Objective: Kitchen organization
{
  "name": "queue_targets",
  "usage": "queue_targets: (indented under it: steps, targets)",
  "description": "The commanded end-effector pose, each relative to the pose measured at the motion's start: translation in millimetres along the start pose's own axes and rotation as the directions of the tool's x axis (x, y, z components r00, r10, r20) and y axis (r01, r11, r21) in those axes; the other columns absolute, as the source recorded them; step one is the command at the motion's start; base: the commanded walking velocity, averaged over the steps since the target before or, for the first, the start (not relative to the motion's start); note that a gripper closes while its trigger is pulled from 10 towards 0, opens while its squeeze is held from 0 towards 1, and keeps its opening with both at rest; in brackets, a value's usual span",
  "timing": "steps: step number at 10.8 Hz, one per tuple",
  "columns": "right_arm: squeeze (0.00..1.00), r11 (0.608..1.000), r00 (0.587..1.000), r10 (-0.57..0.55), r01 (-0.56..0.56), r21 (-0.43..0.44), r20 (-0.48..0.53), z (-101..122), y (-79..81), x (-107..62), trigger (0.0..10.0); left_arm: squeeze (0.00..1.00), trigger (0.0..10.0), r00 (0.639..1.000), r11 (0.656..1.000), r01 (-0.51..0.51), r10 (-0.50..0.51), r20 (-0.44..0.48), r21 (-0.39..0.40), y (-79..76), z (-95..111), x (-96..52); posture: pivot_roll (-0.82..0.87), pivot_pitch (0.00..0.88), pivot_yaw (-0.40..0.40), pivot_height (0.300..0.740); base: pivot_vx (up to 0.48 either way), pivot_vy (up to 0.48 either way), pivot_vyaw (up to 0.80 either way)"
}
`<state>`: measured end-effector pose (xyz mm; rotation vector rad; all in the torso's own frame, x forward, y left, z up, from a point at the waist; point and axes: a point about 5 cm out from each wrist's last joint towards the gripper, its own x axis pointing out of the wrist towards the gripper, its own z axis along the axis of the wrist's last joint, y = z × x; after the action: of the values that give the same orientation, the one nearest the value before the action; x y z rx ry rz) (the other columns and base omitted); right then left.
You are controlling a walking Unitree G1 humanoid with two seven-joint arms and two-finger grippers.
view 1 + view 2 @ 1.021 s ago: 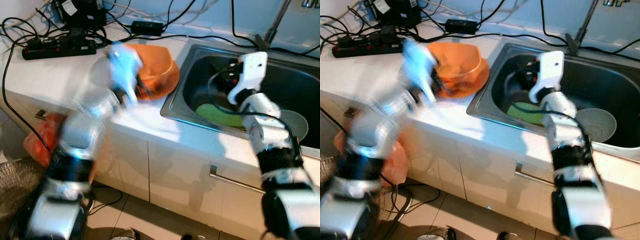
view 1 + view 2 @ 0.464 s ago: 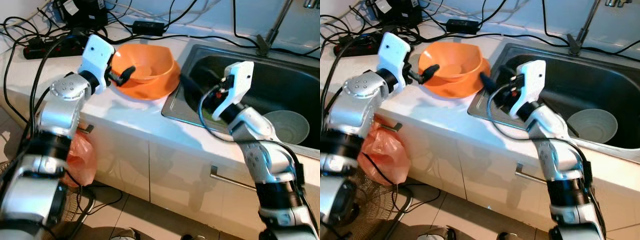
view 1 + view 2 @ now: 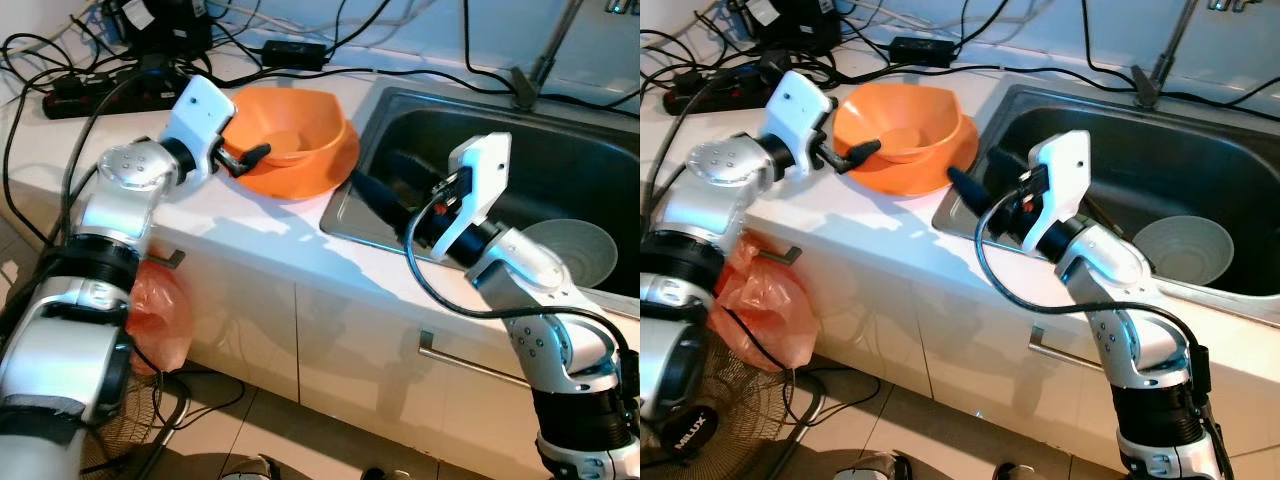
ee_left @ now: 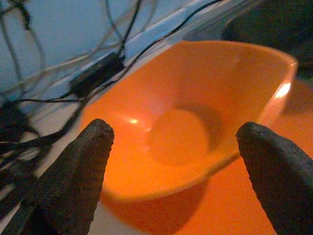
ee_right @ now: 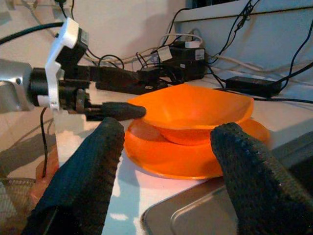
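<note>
Faucet cut off above — white bowl partly hidden.

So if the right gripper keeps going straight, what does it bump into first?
Probably the orange bowl: the open right gripper points straight at it, with the orange plate just beneath. Depth is hard to judge.

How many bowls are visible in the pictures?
2: an orange bowl sits on an orange plate on the counter; a grey bowl lies in the sink. Others may be hidden.

orange bowl: 1 | orange plate: 1 | grey bowl: 1
</note>
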<state>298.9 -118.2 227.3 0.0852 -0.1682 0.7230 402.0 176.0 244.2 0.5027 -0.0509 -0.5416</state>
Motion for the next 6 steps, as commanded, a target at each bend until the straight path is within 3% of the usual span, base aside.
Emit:
queue_targets:
  steps: [1, 4, 6]
  targets:
    - [0.00, 1.000, 1.000, -0.004, 0.004, -0.001, 0.001, -0.1, 2.6, -1.5, 10.0, 0.00, 10.0, 1.000, 1.000, 0.009, -0.009, 0.013, 0.010, -4.2, 3.3, 4.7, 0.10, 0.108, 0.020, 0.740, 0.000, 0.000, 0.00]
    - [0.00, 1.000, 1.000, 0.007, -0.007, 0.001, -0.015, 1.3, 5.3, -1.2, 10.0, 0.00, 10.0, 0.998, 0.999, 0.050, -0.050, 0.036, 0.005, -19.2, 5.1, 17.3, 0.08, 0.102, 0.010, 0.740, 0.000, 0.000, 0.00]
    - [0.00, 1.000, 1.000, 0.003, -0.003, 0.001, -0.014, 2.8, 5.7, -3.1, 10.0, 0.00, 10.0, 0.997, 0.999, 0.047, -0.048, 0.065, 0.016, -21.3, 16.0, 24.2, 0.08, 0.101, 0.019, 0.740, 0.000, 0.000, 0.00]
